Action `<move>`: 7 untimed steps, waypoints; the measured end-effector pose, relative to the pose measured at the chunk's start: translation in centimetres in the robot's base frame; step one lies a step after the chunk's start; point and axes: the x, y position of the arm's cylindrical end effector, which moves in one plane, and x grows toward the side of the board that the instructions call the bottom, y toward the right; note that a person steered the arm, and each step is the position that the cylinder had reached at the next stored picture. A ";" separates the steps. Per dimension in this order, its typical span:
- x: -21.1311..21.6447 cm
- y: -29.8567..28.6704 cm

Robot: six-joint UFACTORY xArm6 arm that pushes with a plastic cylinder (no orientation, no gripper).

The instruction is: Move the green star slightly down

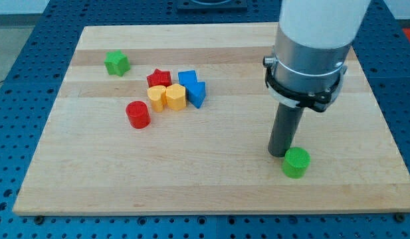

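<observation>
The green star (pixel 116 63) sits near the top left corner of the wooden worktop (pixel 211 186), all by itself. It is well apart from my tip (pixel 279 154), which is far over on the view's right side. My tip rests on the wood just beside a green round block (pixel 296 162), up and to the left of it; I cannot tell if they touch.

In the middle left there is a bunch of blocks packed close. A red star (pixel 159 78) is at the top. Two blue blocks (pixel 187 78) (pixel 197 93) are on the right of the bunch. Two yellow blocks (pixel 157 97) (pixel 175 97) sit side by side below the red star. A red round block (pixel 137 114) stands a little down and left of them.

There is no gripper here, only a dark rod, so nothing opens or closes. I see no words or labels anywhere
</observation>
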 end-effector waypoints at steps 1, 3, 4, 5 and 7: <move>0.5 0.3; 1.6 0.4; 2.8 -11.3; 3.1 -23.9; -2.8 -40.7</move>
